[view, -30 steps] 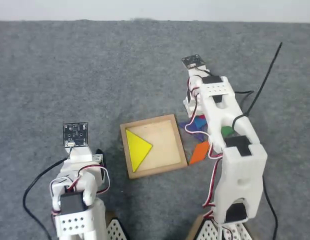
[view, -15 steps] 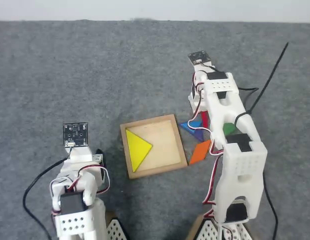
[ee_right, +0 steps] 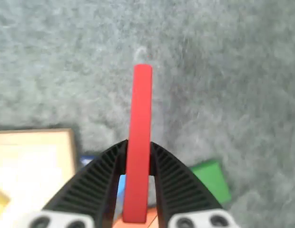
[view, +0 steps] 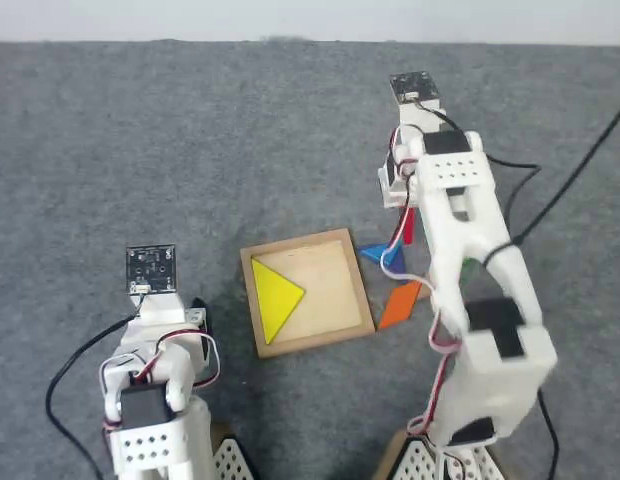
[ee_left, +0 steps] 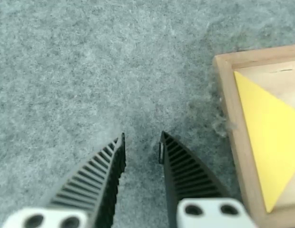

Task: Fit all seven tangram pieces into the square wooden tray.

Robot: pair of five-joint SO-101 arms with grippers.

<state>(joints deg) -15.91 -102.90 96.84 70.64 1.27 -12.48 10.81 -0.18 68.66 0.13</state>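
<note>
Right jaws clamped on red piece (ee_right: 142,104), held on edge, sticking out past tips. Tray (view: 361,285) beside and below them, yellow piece (view: 275,297) inside. Best: carry over free half, turn flat, lower, then release. Left jaws apart, empty, near tray corner.

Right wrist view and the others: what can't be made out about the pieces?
- Red piece: edge-on in the right gripper, right wrist view; outline unreadable.
- Green piece: high view, almost all under the right arm.
- Blue piece: right wrist view, mostly behind the gripper's fingers.
- Yellow piece: left wrist view, cut off by the frame edge.
</note>
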